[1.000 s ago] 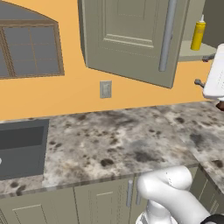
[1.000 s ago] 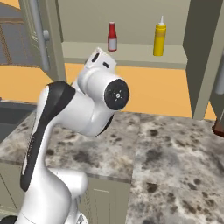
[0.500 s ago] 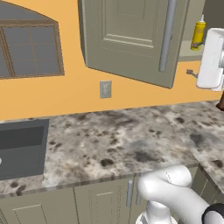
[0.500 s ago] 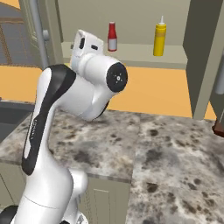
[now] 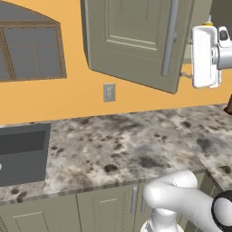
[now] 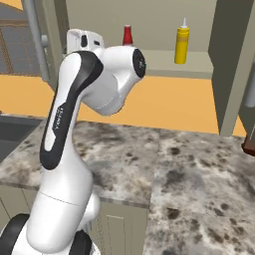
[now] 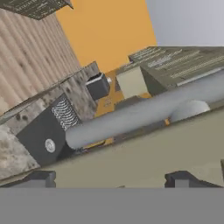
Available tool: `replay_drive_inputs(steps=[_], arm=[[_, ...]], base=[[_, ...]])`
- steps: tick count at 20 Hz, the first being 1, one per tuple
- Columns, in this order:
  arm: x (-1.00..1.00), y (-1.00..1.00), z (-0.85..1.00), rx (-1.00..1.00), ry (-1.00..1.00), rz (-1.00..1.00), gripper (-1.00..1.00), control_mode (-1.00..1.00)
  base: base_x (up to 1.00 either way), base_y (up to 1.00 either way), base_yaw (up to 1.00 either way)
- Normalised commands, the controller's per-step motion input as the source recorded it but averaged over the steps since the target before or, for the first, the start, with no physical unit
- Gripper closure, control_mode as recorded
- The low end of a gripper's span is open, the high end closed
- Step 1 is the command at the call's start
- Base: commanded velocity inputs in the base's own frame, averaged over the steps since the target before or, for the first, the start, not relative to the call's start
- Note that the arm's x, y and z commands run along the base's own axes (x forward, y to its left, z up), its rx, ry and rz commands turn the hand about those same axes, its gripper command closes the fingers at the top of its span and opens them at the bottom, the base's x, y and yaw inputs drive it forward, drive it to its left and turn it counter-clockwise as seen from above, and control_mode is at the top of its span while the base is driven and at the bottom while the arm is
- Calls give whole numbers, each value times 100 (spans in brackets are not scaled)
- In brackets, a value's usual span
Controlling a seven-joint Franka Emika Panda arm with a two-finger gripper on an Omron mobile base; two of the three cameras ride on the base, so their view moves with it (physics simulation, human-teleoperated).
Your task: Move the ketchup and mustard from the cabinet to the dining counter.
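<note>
The ketchup (image 6: 127, 35) stands upright on the cabinet shelf (image 6: 164, 61) at the top centre of the right base view, partly hidden behind the robot's white arm. The mustard (image 6: 182, 45) stands on the same shelf, a little apart, toward the right of the frame. In the left base view, only the white nozzle and a bit of yellow show at the upper right, above the white body of the hand. Both bottles are still in the cabinet (image 5: 136, 41), so no part of the moving is done yet.

The cabinet door with its long grey bar handle (image 5: 169, 38) hangs open in the upper middle of the left base view, and this is why the shelf can be reached. The arm is raised to the height of the shelf, with the hand (image 7: 112, 179) close to the door edge. I think it is lifted like this to push the cabinet door further open.

In the hand view the two dark fingertips (image 7: 40, 178) sit wide apart at the bottom of the frame, with nothing between them. Just above them lie a pale olive surface and a grey bar. This is probably the door and its handle, but the view is tilted and I cannot be sure.

The granite tabletop (image 5: 136, 145) fills the lower half of both base views.
</note>
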Motion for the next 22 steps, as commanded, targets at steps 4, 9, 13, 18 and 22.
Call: replay_drive_inputs(steps=[4,9,13,18,22], arm=[[-70,100,4,-17,-14,31,-100,-100],[-39,100,0,-11,-21,25,-100,-100],[0,100,-9,-4,-32,4,-100,-100],[0,100,-12,0,-24,-8,-100,-100],[1,43,0,0,0,-2,-100,-100]], base=[[0,0,0],[0,0,0],[0,0,0],[0,0,0],[0,0,0]])
